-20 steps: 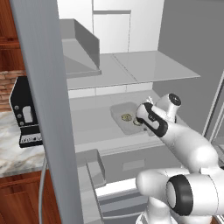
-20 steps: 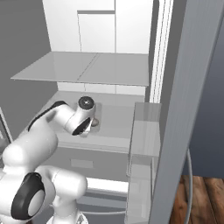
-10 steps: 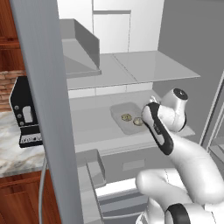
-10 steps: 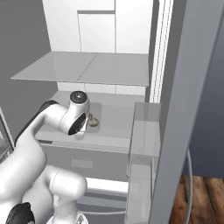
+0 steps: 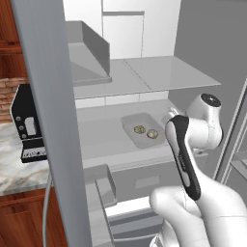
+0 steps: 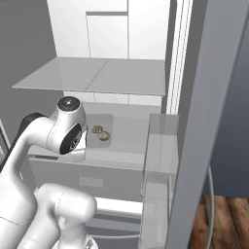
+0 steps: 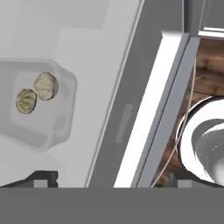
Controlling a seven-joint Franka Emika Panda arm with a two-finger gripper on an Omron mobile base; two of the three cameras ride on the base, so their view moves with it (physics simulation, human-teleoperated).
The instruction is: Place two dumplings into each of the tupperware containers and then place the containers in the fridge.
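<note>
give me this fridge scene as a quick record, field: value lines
container: one grey tupperware container sitting flat on a fridge shelf
contents: two dumplings side by side inside it
gripper: open, holding nothing, off to the side of the container
fridge: open, door swung wide
above: another shelf over the container
below: a drawer front under the shelf
</note>
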